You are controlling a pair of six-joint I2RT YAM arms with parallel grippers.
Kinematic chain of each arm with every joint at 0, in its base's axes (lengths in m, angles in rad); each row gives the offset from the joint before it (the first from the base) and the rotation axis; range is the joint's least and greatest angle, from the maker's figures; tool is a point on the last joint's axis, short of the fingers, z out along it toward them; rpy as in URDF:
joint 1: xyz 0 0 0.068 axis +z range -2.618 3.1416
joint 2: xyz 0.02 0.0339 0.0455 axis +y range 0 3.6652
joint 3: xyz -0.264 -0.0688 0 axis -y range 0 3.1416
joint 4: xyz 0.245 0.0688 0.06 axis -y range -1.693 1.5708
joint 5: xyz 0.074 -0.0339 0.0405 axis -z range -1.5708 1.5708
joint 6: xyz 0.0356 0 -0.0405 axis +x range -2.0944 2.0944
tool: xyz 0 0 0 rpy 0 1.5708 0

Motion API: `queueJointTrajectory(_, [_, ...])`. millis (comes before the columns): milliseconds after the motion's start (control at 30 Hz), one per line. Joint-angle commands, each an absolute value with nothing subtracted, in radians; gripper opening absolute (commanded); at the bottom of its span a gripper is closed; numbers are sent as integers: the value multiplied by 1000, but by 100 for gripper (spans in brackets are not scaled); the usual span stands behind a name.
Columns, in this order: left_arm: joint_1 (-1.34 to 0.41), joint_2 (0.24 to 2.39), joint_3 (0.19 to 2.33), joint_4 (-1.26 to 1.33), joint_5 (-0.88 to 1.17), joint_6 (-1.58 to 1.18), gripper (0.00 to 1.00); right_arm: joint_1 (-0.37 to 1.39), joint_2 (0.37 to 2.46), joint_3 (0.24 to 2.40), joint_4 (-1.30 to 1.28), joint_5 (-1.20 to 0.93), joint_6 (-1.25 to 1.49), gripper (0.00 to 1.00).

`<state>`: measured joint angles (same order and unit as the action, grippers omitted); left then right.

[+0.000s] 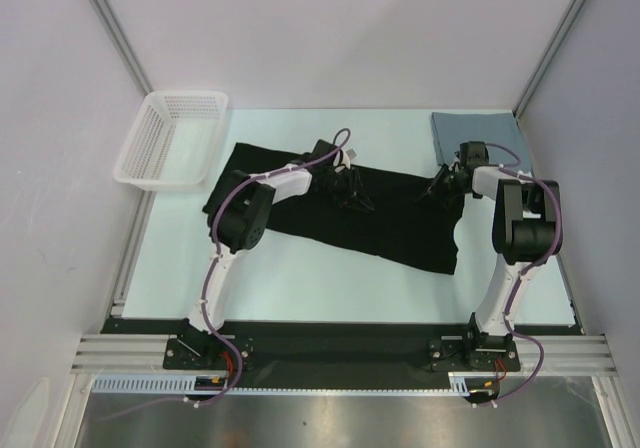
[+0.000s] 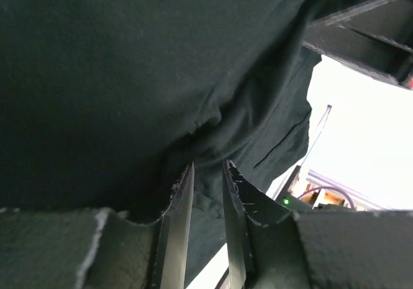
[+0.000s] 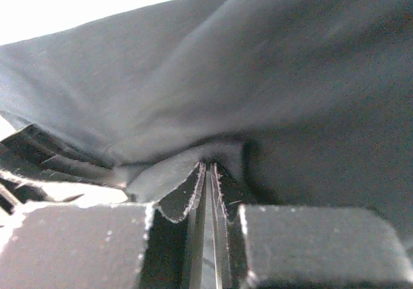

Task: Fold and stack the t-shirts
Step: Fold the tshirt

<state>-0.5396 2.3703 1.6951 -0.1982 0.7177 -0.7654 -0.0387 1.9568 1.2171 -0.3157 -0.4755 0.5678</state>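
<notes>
Top external view: a large black cloth t-shirt (image 1: 390,223) spreads across the pale tabletop (image 1: 300,288). The left fingers (image 2: 182,224) are parted over its fabric and the right fingers (image 3: 197,250) pinch it. A slate grey-blue cloth t-shirt (image 1: 475,128) lies at the far right corner.

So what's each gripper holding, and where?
The left gripper holds nothing, open over the black t-shirt near its middle; the right gripper pinches a fold at its right end.

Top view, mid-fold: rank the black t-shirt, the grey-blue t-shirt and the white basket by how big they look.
1. black t-shirt: by far the largest, spread out wide.
2. white basket.
3. grey-blue t-shirt: smallest as seen, but the right arm hides part of it, so its full extent is unsure.
</notes>
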Motion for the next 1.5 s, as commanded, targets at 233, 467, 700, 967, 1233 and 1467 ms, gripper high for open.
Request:
queueJointTrajectory(233, [-522, 2119, 1784, -511, 468, -468, 41, -52, 1922, 1379, -547, -284, 439, 39])
queueJointTrajectory(467, [-471, 1736, 1490, -584, 209, -459, 51, -37, 1761, 1387, -637, -235, 448, 57])
queueJointTrajectory(700, [-205, 1444, 1076, -534, 66, -678, 61, 41, 1577, 1254, -594, -354, 544, 61])
queueJointTrajectory(967, [-20, 1433, 897, -382, -57, -704, 53, 17, 1342, 955, -577, -411, 633, 63])
queueJointTrajectory(1233, [-11, 1566, 908, -266, -92, -755, 54, -63, 1142, 740, -584, -414, 779, 64])
queueJointTrajectory(1467, [58, 1606, 896, -233, -84, -758, 54, -107, 1051, 687, -650, -382, 784, 67])
